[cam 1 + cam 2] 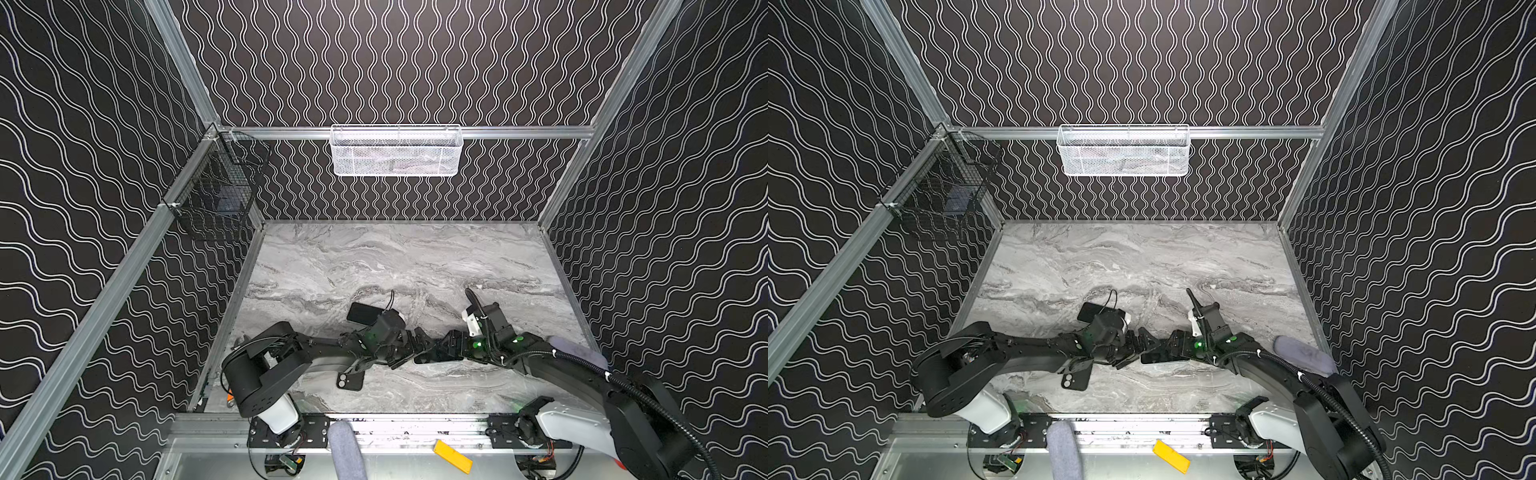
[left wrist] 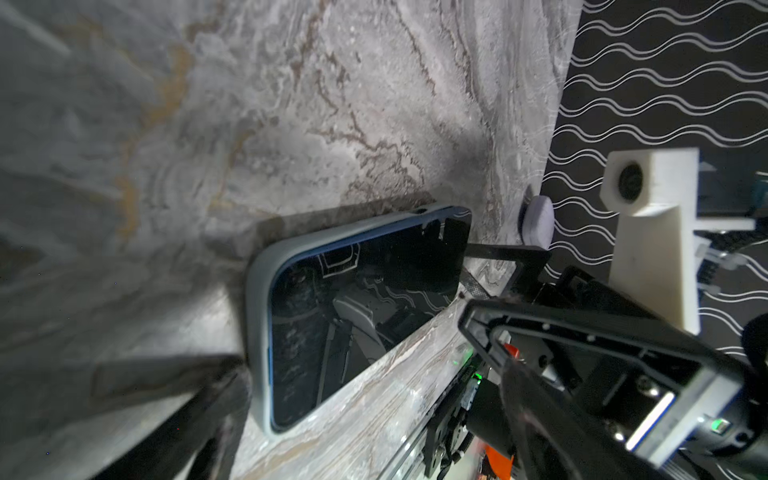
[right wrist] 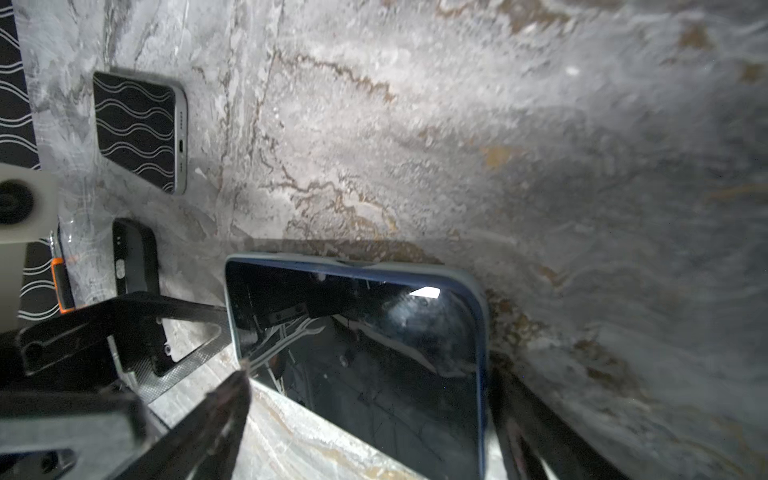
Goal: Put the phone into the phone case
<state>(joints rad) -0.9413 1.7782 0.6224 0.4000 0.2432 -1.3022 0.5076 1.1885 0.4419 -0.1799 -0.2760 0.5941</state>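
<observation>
Wide-open left fingers (image 2: pixel 199 407) and right fingers (image 3: pixel 208 415) at either end of screen-up phone (image 2: pixel 365 316), long axis left-right

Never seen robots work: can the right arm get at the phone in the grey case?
Probably yes: the right gripper is open with a finger either side of the phone in its grey case; the left gripper is at the other end.

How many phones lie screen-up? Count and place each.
2. The cased phone lies between left gripper and right gripper; the bare phone lies farther back, behind the left arm. Arms may hide more.
</observation>
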